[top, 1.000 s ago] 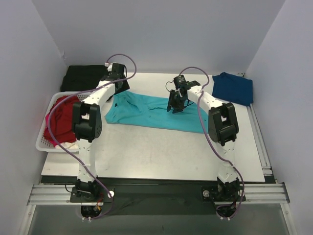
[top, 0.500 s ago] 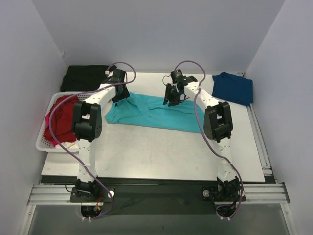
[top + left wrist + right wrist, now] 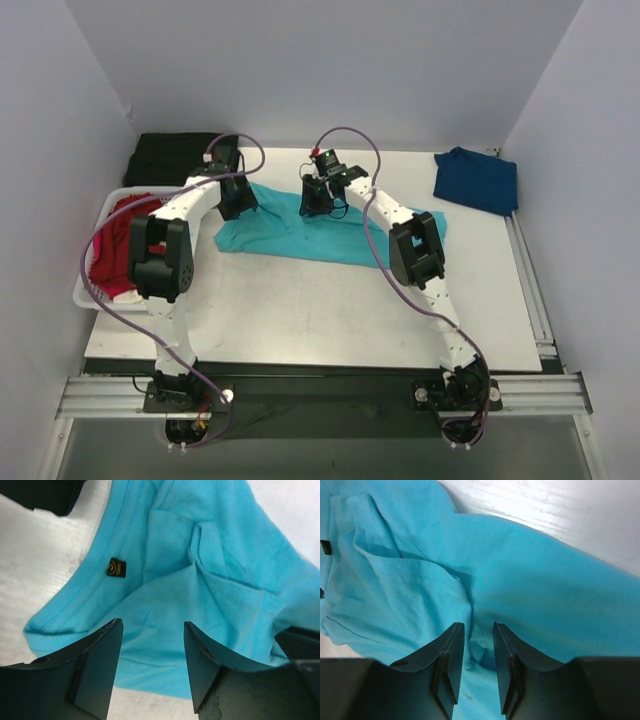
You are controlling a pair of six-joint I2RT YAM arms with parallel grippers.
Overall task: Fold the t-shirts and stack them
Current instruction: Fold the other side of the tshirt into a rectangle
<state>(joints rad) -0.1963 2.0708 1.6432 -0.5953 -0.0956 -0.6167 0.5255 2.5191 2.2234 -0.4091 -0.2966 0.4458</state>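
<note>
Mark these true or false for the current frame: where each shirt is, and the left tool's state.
1. The teal t-shirt lies on the table. True.
2. The red t-shirt is folded flat on the table. False: it sits bunched in the white basket.
3. The left tool has its jaws apart above the teal t-shirt's collar end. True.
4. The navy t-shirt is stacked on the teal one. False: it lies apart from it, at the table's far right.

T-shirt (image 3: pixel 290 236) on table (image 3: pixel 320 310), basket (image 3: pixel 84 296) left
</note>
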